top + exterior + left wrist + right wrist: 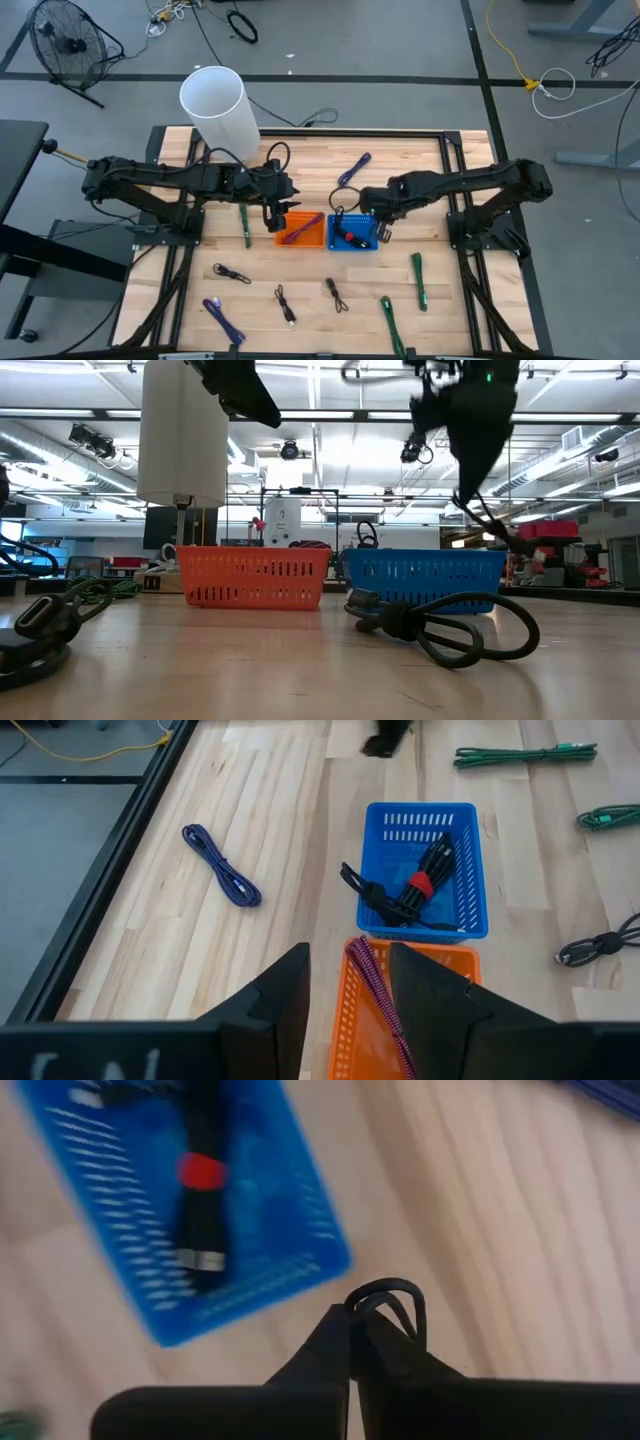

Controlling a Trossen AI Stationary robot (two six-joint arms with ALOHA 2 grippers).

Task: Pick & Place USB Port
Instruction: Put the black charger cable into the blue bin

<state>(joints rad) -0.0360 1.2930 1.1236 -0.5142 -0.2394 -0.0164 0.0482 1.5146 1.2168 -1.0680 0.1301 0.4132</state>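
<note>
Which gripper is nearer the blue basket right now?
Right. The right gripper hangs at the far edge of the blue basket, jaws shut on a black cable. The left gripper is over the orange basket beside it.

Wooden table (pixel 320 300) bears orange basket (pixel 300 232), blue basket (pixel 353 233), cables (pixel 417 279).
</note>
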